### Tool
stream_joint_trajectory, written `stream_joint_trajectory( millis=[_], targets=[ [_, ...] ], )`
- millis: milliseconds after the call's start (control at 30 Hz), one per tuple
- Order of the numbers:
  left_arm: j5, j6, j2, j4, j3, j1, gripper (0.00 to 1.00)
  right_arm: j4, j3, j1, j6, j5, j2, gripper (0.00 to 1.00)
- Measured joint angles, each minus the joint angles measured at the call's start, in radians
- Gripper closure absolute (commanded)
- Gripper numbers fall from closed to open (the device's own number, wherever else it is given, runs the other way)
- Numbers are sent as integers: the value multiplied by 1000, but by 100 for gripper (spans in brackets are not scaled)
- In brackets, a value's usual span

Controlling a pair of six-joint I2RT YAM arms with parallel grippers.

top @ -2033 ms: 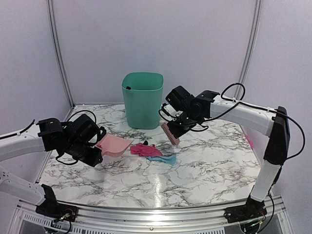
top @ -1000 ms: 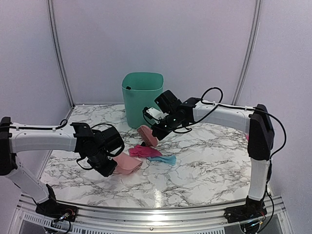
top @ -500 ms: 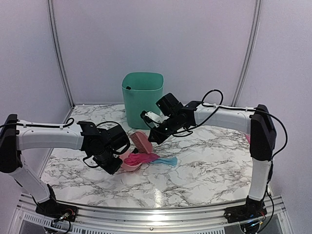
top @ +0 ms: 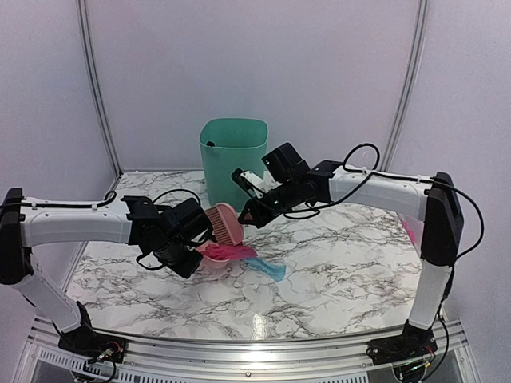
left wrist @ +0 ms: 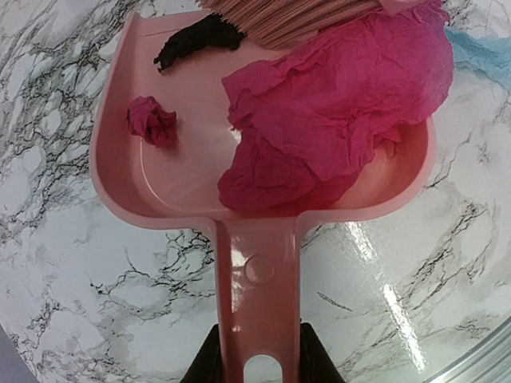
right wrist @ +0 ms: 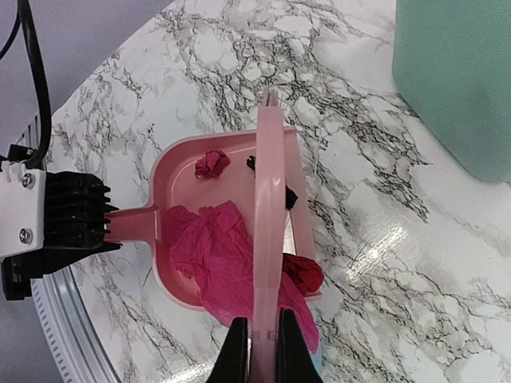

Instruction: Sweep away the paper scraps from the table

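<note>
Marbled worktop [top: 335, 271] lies just below the dustpan [left wrist: 184, 183], held up; left tool [left wrist: 255, 367] pinches its handle. Brush [right wrist: 269, 239] stands over the pan mouth, right tool [right wrist: 259, 351] pressed tight on its handle. Paper scraps: magenta sheet [left wrist: 335, 112], red wad [left wrist: 152, 121] and black bit [left wrist: 196, 40] in the pan, blue scrap [left wrist: 487, 56] outside on the worktop. Likely featherlight, soft, springy: push with bristles, no pinching.

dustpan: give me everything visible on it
The dustpan is smooth glossy pink plastic: a shallow tray with raised rim, open front lip and flat handle with a hole at its end. The left gripper clamps that handle. The pan is held low over the table. Inside: a big magenta scrap, a small red scrap, a black bit. The brush bristles reach over its lip.
</note>
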State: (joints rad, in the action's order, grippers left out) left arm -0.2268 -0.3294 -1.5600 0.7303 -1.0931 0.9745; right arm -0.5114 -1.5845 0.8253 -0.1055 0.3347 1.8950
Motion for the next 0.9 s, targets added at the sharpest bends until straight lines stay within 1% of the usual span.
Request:
stream_joint_trajectory(
  millis=[267, 433, 667, 900],
  targets=[
    [-22, -10, 81, -16, 0, 0, 100, 24, -8, 0, -25, -6, -24, 100],
    [-23, -21, 121, -39, 15, 0, 100, 16, -48, 2, -22, -39, -24, 100],
    [-13, -23, 116, -92, 59, 0, 100, -5, -80, 8, -21, -88, -24, 100],
    [-9, -22, 106, -131, 64, 0, 100, -29, -92, 10, -23, -94, -25, 100]
  ],
)
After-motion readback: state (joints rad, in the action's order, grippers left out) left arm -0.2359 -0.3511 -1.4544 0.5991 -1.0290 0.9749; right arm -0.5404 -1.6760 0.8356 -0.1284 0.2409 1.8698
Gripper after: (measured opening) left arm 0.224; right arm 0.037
